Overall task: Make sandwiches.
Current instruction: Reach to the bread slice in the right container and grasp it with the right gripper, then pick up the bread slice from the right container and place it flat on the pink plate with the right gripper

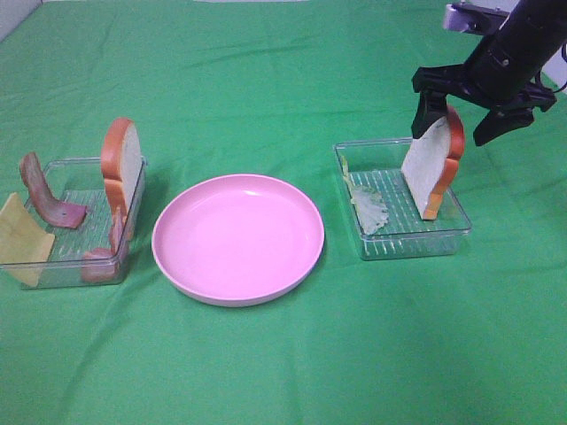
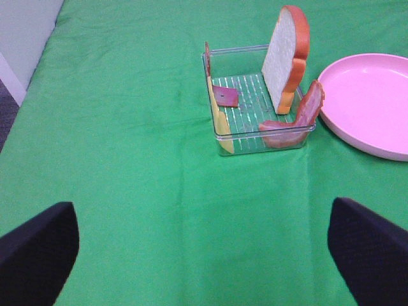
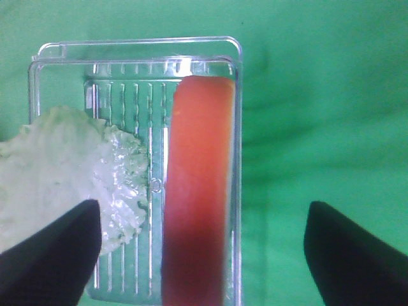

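Two clear plastic trays stand on the green-clothed desk (image 1: 266,372), one on either side of a round pink plate (image 1: 237,239). The left tray (image 1: 62,165) carries a toy white bread slice with an orange-brown crust (image 1: 124,164), standing on edge against the wall nearest the plate. A yellow cheese square (image 1: 19,235) leans at the wall farthest from the plate. One reddish-pink bacon strip (image 1: 44,190) curls up from the tray floor, and a second bacon strip (image 1: 102,261) is propped in the near corner just beside the bread. The right tray (image 1: 416,252) holds a pale-green lettuce leaf (image 1: 370,208) lying towards the side nearest the plate. It also holds a second bread slice (image 1: 432,173), upright and tilted along the wall farthest from the plate. The right end effector (image 1: 450,135) hangs directly over this second bread slice with its jaws spread wide, one finger on each side of the slice's top. The right wrist view shows clear space between each finger and the crust, so nothing is clamped. The left end effector (image 2: 204,255) is outside the high view. The left wrist view shows its two dark fingers far apart with only green cloth between them, well back from the left tray.
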